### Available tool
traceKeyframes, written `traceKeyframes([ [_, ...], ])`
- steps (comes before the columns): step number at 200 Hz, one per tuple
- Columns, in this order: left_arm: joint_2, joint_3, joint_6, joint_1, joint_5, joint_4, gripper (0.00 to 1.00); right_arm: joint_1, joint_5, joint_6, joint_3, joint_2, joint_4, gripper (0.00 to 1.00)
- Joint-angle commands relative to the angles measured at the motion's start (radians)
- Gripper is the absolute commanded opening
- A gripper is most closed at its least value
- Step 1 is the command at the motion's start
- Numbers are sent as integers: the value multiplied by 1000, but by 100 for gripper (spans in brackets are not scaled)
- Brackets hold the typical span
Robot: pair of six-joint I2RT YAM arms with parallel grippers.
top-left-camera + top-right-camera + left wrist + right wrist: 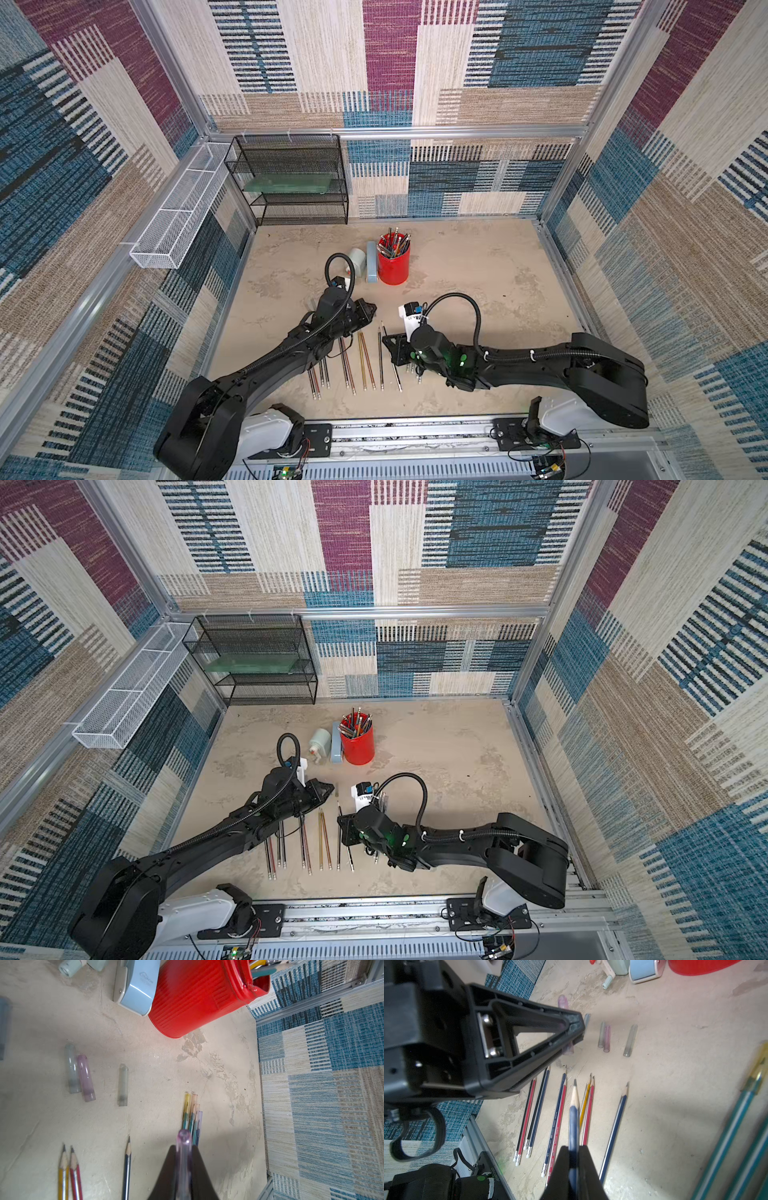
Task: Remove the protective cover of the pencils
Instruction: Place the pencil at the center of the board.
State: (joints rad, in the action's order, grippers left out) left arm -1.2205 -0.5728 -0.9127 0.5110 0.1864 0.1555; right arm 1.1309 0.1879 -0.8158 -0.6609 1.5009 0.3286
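Observation:
Several bare pencils (361,361) (324,841) lie in a row on the table, tips away from the arms' bases. My left gripper (184,1147) (370,309) is shut on a clear purple protective cover (183,1142), above the row's far end. My right gripper (573,1148) (390,343) is shut on a dark blue pencil (574,1109) with a bare sharpened tip, just right of the row. Several loose covers (86,1078) lie beyond the pencil tips. A few teal pencils (191,1118) lie together with coloured caps on.
A red cup (393,266) full of pencils stands at mid-table beside a pale blue sharpener (372,262). A black mesh rack (286,183) stands at the back left, and a white wire basket (178,216) hangs on the left wall.

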Motion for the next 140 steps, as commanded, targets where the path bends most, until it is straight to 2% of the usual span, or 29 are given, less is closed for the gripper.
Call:
traceKeyframes([
  [1, -14, -27, 42, -2, -39, -28, 6, 1, 57, -41, -3, 2, -26, 0],
  [48, -89, -105, 93, -2, -67, -93, 5, -2, 100, -104, -60, 63, -116, 0],
  [98, -248, -283, 189, -2, -78, -250, 0, -26, 83, -174, -152, 191, -224, 0],
  [140, -334, -351, 206, -2, -71, -278, 0, -34, 44, -204, -199, 277, -258, 0],
])
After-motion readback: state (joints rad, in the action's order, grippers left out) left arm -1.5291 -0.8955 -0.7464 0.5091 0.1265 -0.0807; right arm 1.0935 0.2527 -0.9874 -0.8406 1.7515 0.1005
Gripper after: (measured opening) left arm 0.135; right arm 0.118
